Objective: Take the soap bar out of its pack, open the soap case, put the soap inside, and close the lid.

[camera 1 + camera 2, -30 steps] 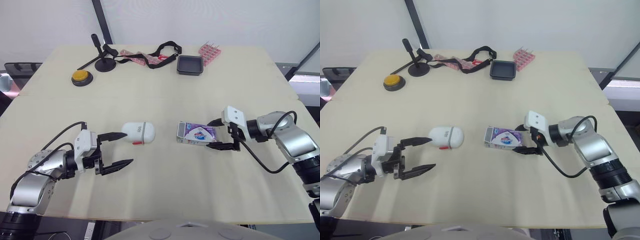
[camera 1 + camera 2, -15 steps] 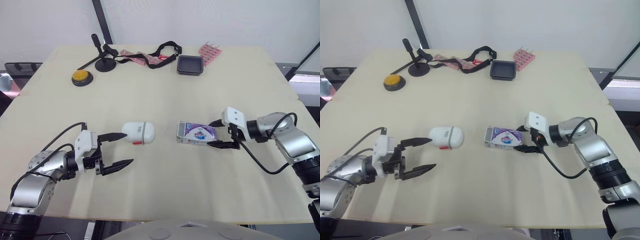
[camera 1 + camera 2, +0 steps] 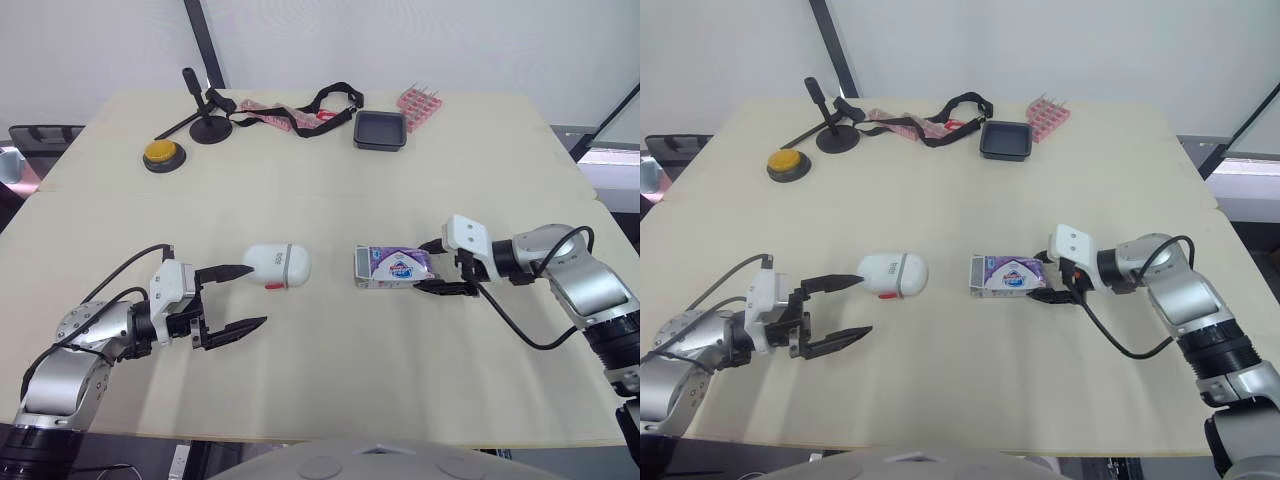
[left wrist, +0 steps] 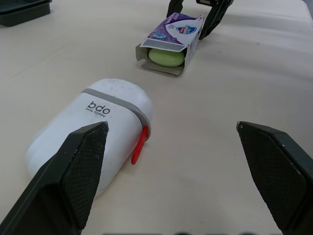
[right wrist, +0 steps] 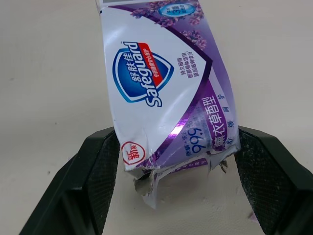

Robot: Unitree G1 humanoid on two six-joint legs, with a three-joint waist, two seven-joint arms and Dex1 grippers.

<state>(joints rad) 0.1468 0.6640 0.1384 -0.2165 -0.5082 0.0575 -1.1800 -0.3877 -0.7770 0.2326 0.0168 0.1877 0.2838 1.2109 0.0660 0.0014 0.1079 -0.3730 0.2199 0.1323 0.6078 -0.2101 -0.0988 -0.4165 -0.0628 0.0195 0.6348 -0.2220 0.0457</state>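
A: Bench [image 3: 320, 180], mid-frame: soap case [image 3: 277, 264] left of centre, your left pincer [image 3: 258, 295] wide beside it; soap pack [image 3: 392, 268] right of centre, your right pincer [image 3: 417, 268] clamping its torn end.

B: Risk: the soap bar [image 4: 166, 57] sits at the open mouth; a jerk could spill it.

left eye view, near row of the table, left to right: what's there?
left hand → soap case → soap pack → right hand
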